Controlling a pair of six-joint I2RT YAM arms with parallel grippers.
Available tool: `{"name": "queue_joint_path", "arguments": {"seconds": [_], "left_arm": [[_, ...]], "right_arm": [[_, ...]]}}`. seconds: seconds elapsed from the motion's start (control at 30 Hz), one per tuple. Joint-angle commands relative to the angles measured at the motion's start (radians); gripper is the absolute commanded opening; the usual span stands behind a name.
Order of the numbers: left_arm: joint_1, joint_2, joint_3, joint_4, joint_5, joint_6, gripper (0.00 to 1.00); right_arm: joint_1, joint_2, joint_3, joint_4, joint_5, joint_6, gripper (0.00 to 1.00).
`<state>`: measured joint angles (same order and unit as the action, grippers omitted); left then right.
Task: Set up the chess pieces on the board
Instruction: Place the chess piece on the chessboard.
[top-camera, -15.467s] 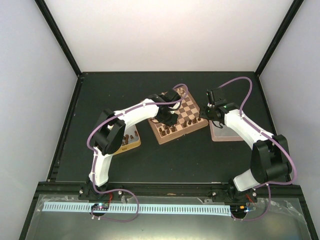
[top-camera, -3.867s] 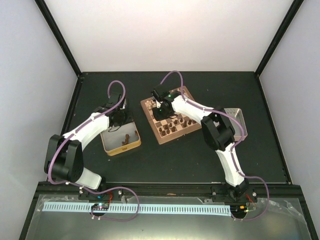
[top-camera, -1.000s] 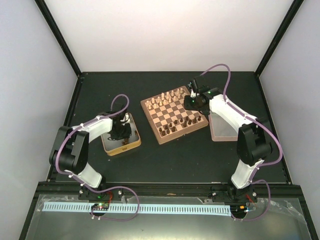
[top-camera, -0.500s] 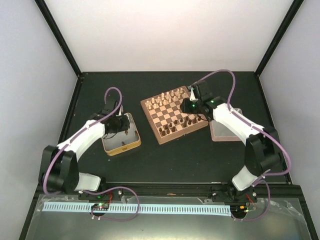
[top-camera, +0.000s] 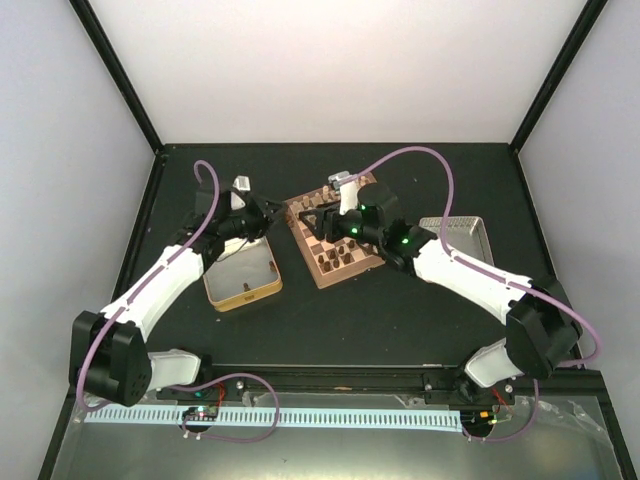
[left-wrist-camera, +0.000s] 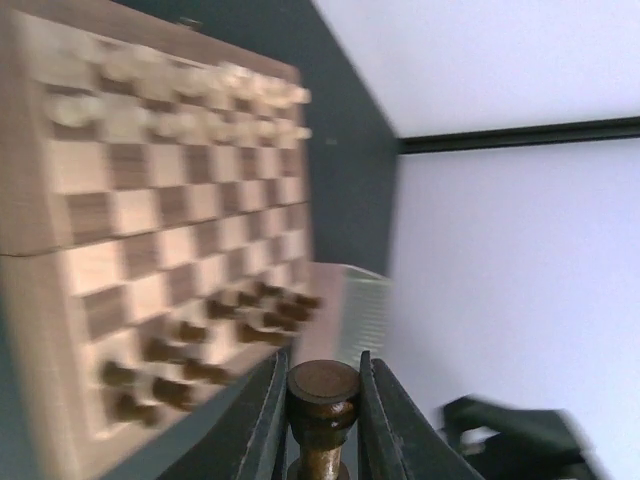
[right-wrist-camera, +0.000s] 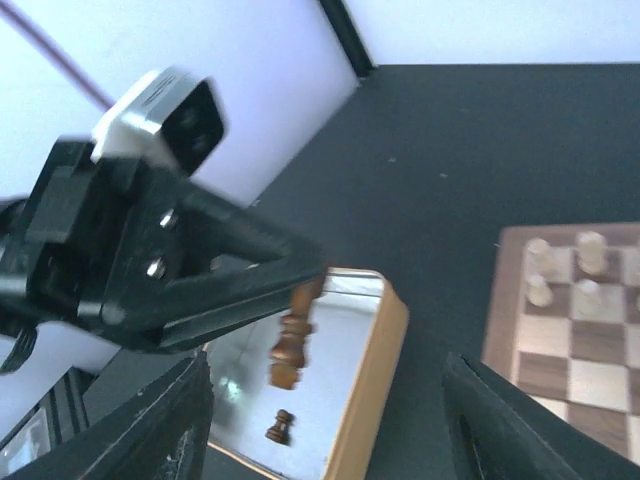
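Note:
My left gripper (top-camera: 268, 212) is shut on a dark-brown chess piece (left-wrist-camera: 322, 398), gripped by its head and held in the air between the gold tin and the board (top-camera: 330, 265). The right wrist view shows that piece (right-wrist-camera: 290, 345) hanging from the left gripper's fingers (right-wrist-camera: 230, 285) above the tin. My right gripper (top-camera: 312, 218) is wide open and empty (right-wrist-camera: 325, 400) over the board's left side, facing the left gripper. Several dark pieces (top-camera: 345, 255) stand on the board's near rows (left-wrist-camera: 200, 350). Two more dark pieces lie in the gold tin.
The gold tin (top-camera: 243, 290) sits left of the board. A silver tin (top-camera: 455, 232) sits right of it. Pale cream pieces (left-wrist-camera: 180, 90) fill the board's far rows (right-wrist-camera: 560, 265). Black enclosure rails run along the mat's edges.
The left gripper has risen from the gold tin and moved toward the board with a dark piece. The right arm has swung left from the board's right edge to its left side.

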<state>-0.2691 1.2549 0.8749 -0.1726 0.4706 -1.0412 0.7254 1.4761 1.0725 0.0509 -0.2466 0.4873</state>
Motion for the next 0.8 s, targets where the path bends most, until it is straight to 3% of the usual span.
{"name": "queue_joint_path", "arguments": {"seconds": [0.0, 0.23, 0.5, 0.77], "left_arm": [[-0.027, 0.018, 0.025, 0.320, 0.192, -0.380, 0.07], [-0.069, 0.075, 0.062, 0.409, 0.244, -0.500, 0.06], [-0.080, 0.068, 0.013, 0.481, 0.236, -0.604, 0.05], [-0.081, 0.063, -0.008, 0.474, 0.229, -0.631, 0.05]], "right_arm": [[0.050, -0.010, -0.015, 0.137, 0.031, -0.075, 0.64], [0.061, 0.008, 0.007, 0.114, 0.056, -0.044, 0.61], [0.061, -0.021, -0.026, 0.109, 0.139, 0.027, 0.35], [0.061, -0.069, -0.057, 0.144, 0.169, 0.024, 0.39]]}}
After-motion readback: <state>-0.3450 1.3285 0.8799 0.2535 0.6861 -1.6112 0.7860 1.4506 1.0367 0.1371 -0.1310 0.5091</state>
